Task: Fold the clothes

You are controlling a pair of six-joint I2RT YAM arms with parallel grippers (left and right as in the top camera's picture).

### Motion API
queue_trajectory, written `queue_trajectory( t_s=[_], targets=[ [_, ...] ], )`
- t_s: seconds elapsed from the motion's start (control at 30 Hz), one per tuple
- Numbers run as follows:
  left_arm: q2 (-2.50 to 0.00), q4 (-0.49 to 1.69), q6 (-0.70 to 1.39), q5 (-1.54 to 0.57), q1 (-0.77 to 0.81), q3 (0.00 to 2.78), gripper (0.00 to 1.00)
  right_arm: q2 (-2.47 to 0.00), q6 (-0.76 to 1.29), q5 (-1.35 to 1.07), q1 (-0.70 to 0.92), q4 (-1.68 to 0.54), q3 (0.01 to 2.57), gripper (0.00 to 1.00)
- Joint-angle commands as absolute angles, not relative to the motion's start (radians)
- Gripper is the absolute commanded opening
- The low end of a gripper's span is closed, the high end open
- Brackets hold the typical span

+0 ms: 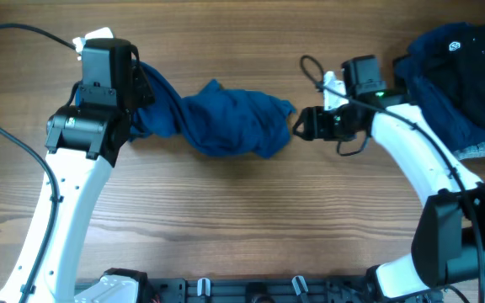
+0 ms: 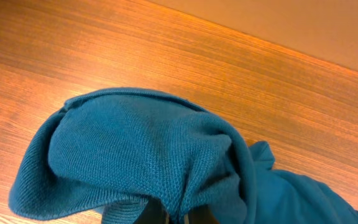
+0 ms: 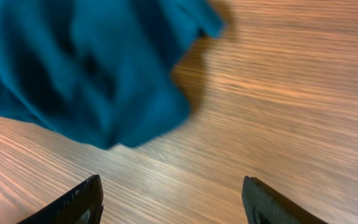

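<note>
Overhead view: the blue shirt (image 1: 226, 122) lay bunched in a loose heap on the desk (image 1: 226, 219), nearer the far edge than the near one and roughly midway between the left and right edges. One end was drawn out leftward into my left fingers (image 1: 144, 91). From above, the wrist housing hid the tips.

Left wrist view: this showed what the overhead could not. My left fingers were fully closed, with a fold of the shirt's knit pinched between them. The cloth draped up and over them in a hump, with bare wood beyond it.

Right wrist view: my right fingers (image 3: 173, 200) stood wide apart with nothing between them, only desk grain. The shirt's right-hand edge lay just ahead of the tips, not touching them. The cloth was blurred here, so I could not make out a collar or buttons.

Only the overhead showed a pile of dark garments (image 1: 457, 71) at the far right corner, well apart from the shirt.
</note>
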State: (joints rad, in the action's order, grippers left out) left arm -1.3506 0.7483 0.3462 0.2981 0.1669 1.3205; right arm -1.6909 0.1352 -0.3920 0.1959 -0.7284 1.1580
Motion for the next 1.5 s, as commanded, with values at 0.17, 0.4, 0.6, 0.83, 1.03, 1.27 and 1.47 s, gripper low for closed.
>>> queue_trajectory(
  t_s=[0.17, 0.4, 0.6, 0.83, 1.03, 1.27, 1.47],
  targets=[
    [-1.346, 0.738, 0.355, 0.297, 0.16, 1.326, 0.04, -1.776, 0.315, -0.415, 0.342, -0.424, 1.002, 0.63],
    [-1.346, 0.739, 0.355, 0.297, 0.16, 1.326, 0.04, -1.861, 0.323, -0.381, 0.394, -0.261, 0.996, 0.22],
    [-1.346, 0.744, 0.355, 0.297, 0.16, 1.326, 0.04, -1.812, 0.328, -0.337, 0.374, -0.347, 1.062, 0.04],
    [-1.346, 0.765, 0.355, 0.297, 0.16, 1.326, 0.04, -1.683, 0.195, -0.307, 0.232, -0.619, 1.374, 0.05],
    [-1.328, 0.765, 0.344, 0.297, 0.16, 1.327, 0.04, -1.669, 0.119, -0.293, 0.202, -0.856, 1.599, 0.04],
    [-1.176, 0.768, 0.344, 0.332, 0.16, 1.328, 0.04, -1.533, 0.125, -0.224, 0.173, -1.029, 1.689, 0.04],
    [-1.012, 0.768, 0.344, 0.393, 0.16, 1.328, 0.04, -1.343, 0.134, -0.224, 0.035, -1.111, 1.689, 0.04]
  ],
)
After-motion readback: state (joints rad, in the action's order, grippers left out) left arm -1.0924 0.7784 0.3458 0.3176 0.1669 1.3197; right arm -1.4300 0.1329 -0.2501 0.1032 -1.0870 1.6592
